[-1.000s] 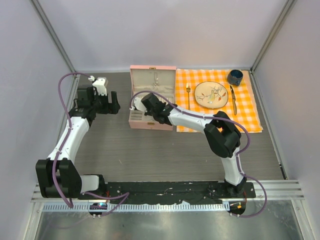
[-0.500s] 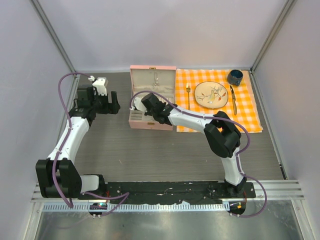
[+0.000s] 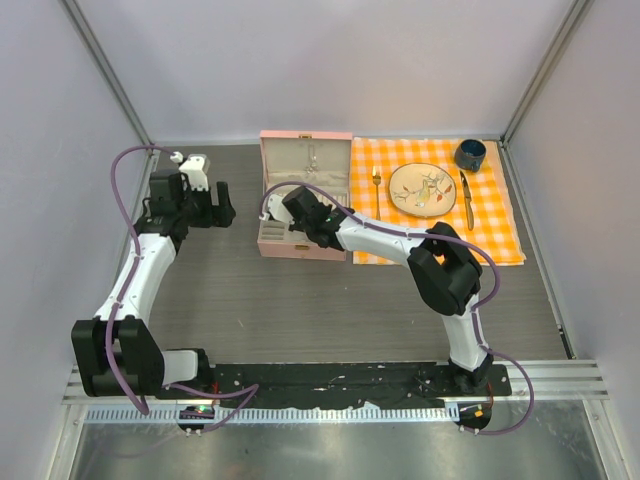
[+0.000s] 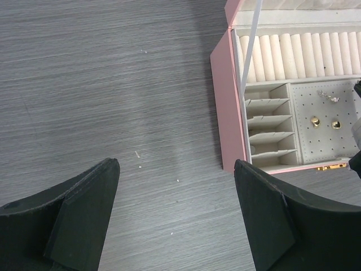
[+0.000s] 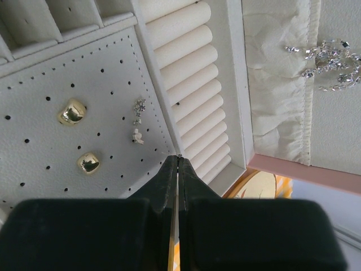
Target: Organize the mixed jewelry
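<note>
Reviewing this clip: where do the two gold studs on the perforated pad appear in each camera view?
Top external: not discernible, too small; they would lie inside the pink case at centre.
Left wrist: gold studs near the right edge, mid-height, on the perforated pad.
Right wrist: gold studs on the left side, mid-height.
Shared landmark: the pink case, whose wall and rim show in both wrist views.

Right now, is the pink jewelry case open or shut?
Open. The pink case has its lid swung back, exposing ring rolls, dividers and a perforated panel holding two gold studs.
</note>
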`<move>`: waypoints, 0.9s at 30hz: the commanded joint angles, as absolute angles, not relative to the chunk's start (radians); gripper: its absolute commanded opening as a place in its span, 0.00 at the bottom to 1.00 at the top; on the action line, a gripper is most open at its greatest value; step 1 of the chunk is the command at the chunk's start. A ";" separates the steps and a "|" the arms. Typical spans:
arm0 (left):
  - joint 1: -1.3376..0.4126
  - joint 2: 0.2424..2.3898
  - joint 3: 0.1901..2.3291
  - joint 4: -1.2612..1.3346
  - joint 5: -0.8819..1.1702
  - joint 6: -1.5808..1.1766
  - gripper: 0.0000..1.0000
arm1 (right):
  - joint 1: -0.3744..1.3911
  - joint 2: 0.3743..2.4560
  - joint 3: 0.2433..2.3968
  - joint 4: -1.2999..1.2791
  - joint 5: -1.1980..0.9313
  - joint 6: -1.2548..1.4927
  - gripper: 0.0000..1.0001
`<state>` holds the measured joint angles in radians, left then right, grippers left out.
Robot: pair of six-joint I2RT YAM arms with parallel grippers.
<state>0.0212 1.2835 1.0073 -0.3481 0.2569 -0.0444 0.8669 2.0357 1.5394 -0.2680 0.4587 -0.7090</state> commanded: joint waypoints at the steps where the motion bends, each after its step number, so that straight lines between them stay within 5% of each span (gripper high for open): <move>1: 0.026 1.262 1.009 -0.316 0.255 -0.043 0.87 | 0.873 2.048 1.571 -0.265 0.440 -0.693 0.01; 27: 0.035 1.253 1.019 -0.314 0.245 -0.054 0.88 | 0.879 2.054 1.565 -0.276 0.453 -0.699 0.01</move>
<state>0.0284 1.2835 1.0073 -0.3481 0.2527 -0.0452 0.8749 2.0430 1.5429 -0.2699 0.4469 -0.7044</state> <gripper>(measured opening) 0.876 0.053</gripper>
